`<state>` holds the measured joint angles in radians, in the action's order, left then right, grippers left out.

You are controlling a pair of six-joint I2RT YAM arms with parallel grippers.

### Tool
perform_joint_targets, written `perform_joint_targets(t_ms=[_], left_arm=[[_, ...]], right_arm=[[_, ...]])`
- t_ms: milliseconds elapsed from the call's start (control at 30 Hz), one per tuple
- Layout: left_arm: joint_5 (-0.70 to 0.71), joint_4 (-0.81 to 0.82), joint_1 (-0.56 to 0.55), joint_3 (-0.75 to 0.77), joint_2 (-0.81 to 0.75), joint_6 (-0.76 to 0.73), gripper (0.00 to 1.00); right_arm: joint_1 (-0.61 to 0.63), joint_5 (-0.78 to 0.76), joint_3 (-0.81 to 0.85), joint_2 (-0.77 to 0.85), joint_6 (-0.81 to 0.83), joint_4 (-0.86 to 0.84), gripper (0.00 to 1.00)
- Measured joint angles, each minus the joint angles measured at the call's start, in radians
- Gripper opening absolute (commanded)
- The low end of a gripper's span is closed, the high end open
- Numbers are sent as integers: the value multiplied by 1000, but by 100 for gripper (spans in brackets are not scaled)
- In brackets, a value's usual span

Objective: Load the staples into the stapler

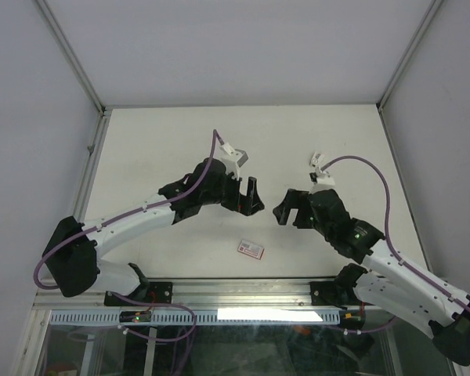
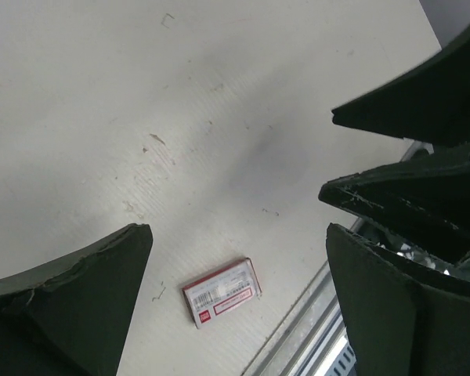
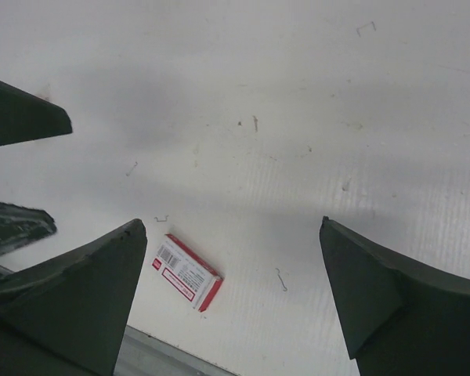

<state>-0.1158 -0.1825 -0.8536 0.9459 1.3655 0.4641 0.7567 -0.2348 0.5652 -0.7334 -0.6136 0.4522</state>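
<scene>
The staples box point(image 1: 251, 249), small, white with a red label, lies flat and closed on the white table near its front edge. It also shows in the left wrist view point(image 2: 221, 292) and in the right wrist view point(image 3: 186, 271). My left gripper point(image 1: 253, 196) hovers open and empty above and behind the box. My right gripper point(image 1: 284, 210) is open and empty to the box's upper right, facing the left one. In both wrist views the box lies between the spread fingers, well below them. No stapler is in view. The inner tray is hidden.
The metal rail point(image 1: 243, 291) runs along the table's front edge, just in front of the box. A few loose bent staples point(image 3: 280, 278) lie on the table surface. Walls enclose the table at the left, right and back.
</scene>
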Motion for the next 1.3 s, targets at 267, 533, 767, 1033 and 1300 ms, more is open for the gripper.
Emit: perform_joint_targets(t_ms=[267, 533, 767, 1033, 1300], left_arm=[[-151, -17, -2, 36, 64, -151, 99], [-286, -14, 10, 59, 208, -225, 99], [-272, -53, 2, -39, 61, -318, 99], [-185, -88, -95, -104, 11, -484, 99], [-231, -64, -106, -132, 60, -565, 94]], right_arm=[[0, 81, 8, -82, 40, -131, 96], [-8, 96, 71, -163, 44, -127, 96], [-6, 129, 50, -86, 42, -163, 97], [-6, 166, 26, -50, 85, -124, 97], [-6, 212, 26, -12, 116, -88, 97]])
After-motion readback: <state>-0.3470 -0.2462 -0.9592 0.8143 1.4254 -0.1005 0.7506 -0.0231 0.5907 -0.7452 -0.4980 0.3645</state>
